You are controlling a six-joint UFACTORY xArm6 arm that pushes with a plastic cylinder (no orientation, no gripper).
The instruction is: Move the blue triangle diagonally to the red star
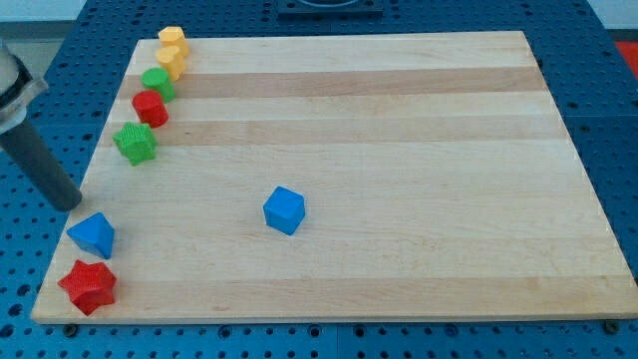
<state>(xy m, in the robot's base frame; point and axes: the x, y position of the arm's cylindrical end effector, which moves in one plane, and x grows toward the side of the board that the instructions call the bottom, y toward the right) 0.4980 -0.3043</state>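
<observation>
The blue triangle (93,235) lies near the board's left edge, low in the view. The red star (88,286) sits just below it at the bottom left corner, almost touching it. My rod comes in from the view's upper left, and my tip (69,202) rests at the board's left edge, just above and left of the blue triangle, a small gap away.
A blue cube (284,210) lies near the board's middle. Along the upper left edge runs a line of blocks: green star (135,143), red block (150,108), green block (158,83), orange block (171,60), yellow block (172,39). The wooden board (399,150) rests on a blue pegboard.
</observation>
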